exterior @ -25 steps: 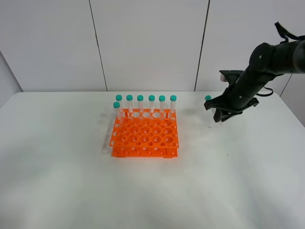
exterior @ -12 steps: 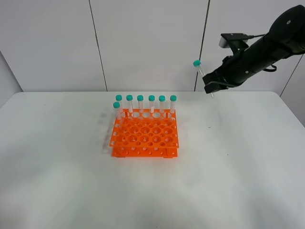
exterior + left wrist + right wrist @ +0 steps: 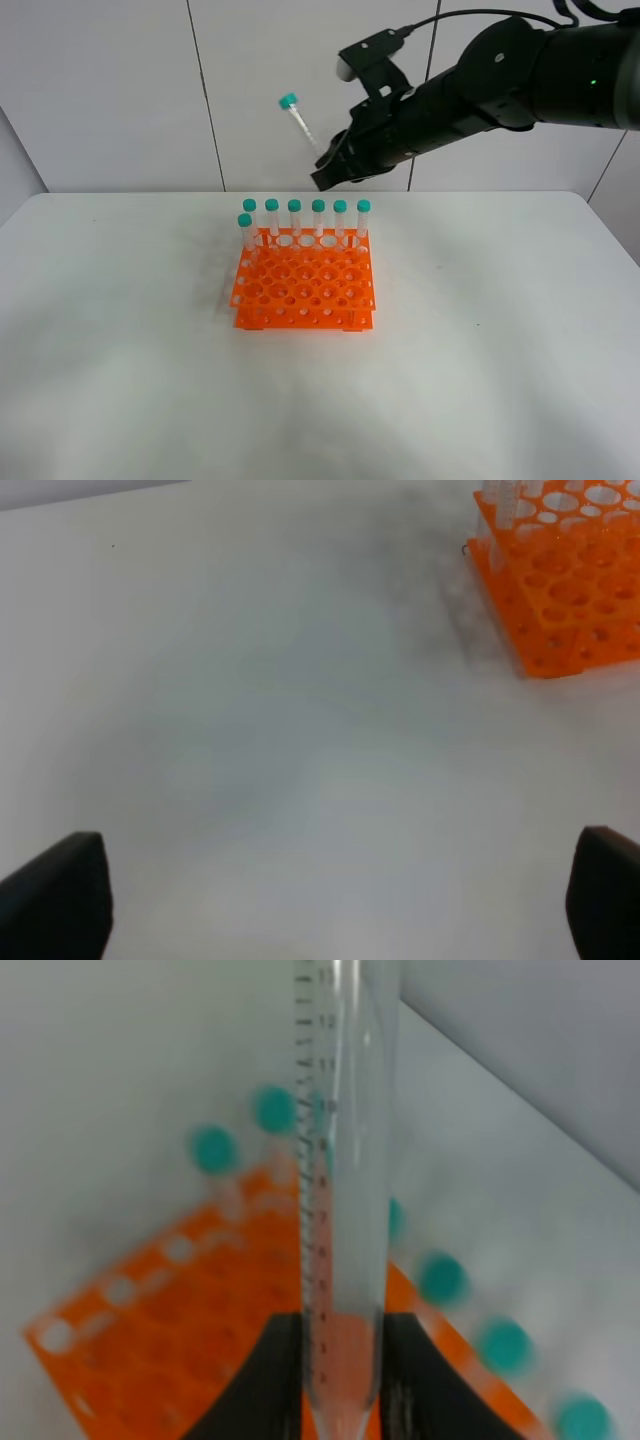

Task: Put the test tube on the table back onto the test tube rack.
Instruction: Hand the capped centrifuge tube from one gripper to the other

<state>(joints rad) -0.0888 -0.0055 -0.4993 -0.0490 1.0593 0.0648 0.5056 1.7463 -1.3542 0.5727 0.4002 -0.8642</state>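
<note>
My right gripper (image 3: 327, 168) is shut on the lower end of the test tube (image 3: 300, 122) and holds it tilted in the air, teal cap up and to the left, high above the back of the orange test tube rack (image 3: 305, 285). In the right wrist view the clear tube (image 3: 345, 1160) stands between the fingers (image 3: 285, 1375) of the gripper (image 3: 345, 1380), with the rack (image 3: 170, 1310) blurred below. My left gripper (image 3: 330, 900) is open and empty over the bare table (image 3: 250, 730), well apart from the rack (image 3: 570, 590). The left arm is out of the high view.
Several other teal-capped tubes (image 3: 318, 215) stand along the rack's back row, one more at its back left (image 3: 245, 228); their caps (image 3: 440, 1280) show blurred in the right wrist view. The white table (image 3: 500, 350) spreads around the rack. A grey wall stands behind.
My right arm has lifted the tube off the table at the right, then swung it up and left to above the rack's back. The left arm shows no change.
</note>
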